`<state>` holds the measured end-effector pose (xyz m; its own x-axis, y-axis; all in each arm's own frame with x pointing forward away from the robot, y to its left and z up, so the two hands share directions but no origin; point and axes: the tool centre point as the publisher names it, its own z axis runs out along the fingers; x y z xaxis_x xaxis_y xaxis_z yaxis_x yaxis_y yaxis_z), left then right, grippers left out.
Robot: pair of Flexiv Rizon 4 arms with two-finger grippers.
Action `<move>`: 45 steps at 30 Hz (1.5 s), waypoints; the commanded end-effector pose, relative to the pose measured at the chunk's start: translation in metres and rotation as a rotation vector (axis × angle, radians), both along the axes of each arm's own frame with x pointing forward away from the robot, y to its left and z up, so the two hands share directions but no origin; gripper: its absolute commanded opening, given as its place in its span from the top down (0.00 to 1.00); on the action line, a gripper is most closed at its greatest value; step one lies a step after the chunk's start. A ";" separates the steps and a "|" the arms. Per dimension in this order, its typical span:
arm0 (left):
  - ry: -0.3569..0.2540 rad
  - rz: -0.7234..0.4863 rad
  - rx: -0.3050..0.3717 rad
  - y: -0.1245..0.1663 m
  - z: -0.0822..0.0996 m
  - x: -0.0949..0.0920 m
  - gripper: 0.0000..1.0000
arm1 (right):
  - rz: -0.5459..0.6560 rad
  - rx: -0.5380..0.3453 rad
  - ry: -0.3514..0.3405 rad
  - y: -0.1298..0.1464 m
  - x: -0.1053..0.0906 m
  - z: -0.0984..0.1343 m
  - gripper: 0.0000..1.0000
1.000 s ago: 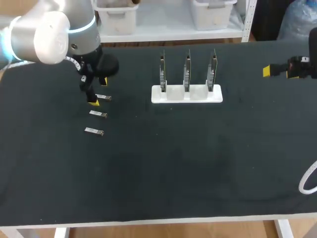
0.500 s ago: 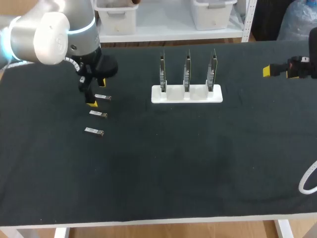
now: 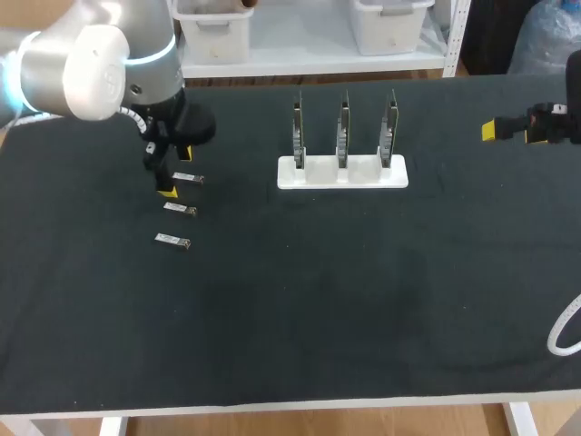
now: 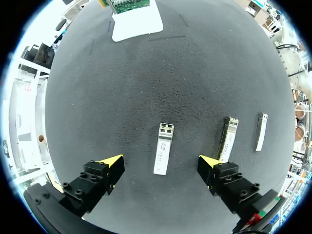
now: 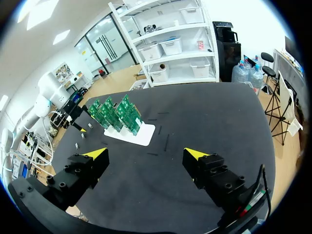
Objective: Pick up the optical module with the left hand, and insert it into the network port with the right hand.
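Three small silver optical modules lie in a row on the black table at the left: the farthest [image 3: 189,178], the middle [image 3: 180,209] and the nearest [image 3: 172,241]. My left gripper [image 3: 176,172] hangs open over the farthest one. In the left wrist view that module [image 4: 164,141] lies on the mat between the spread fingers of the left gripper [image 4: 161,162], untouched, with the other two modules [image 4: 228,139] [image 4: 261,131] beside it. My right gripper [image 3: 510,133] stays open at the table's far right, well above the mat, with nothing in the right gripper [image 5: 146,154].
A white rack [image 3: 342,174] holding three upright green circuit boards [image 5: 114,114] stands at the middle back, also seen ahead of the left gripper as the rack [image 4: 134,22]. A white cable loop [image 3: 563,331] lies at the right edge.
My left gripper has edged slightly lower and to the left over the farthest module. The right arm and the modules have not moved.
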<state>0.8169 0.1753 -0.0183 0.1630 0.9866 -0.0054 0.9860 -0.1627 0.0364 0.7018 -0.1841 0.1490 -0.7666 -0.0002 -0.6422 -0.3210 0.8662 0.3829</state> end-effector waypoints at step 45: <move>-0.089 0.538 -0.541 -0.010 0.088 0.025 1.00 | -0.002 -0.002 0.000 0.000 -0.002 0.001 0.00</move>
<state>0.8580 0.1580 0.0543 -0.2802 0.8908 -0.3576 0.9495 0.3121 0.0335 0.7018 -0.1842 0.1490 -0.7666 -0.0002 -0.6422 -0.3210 0.8662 0.3829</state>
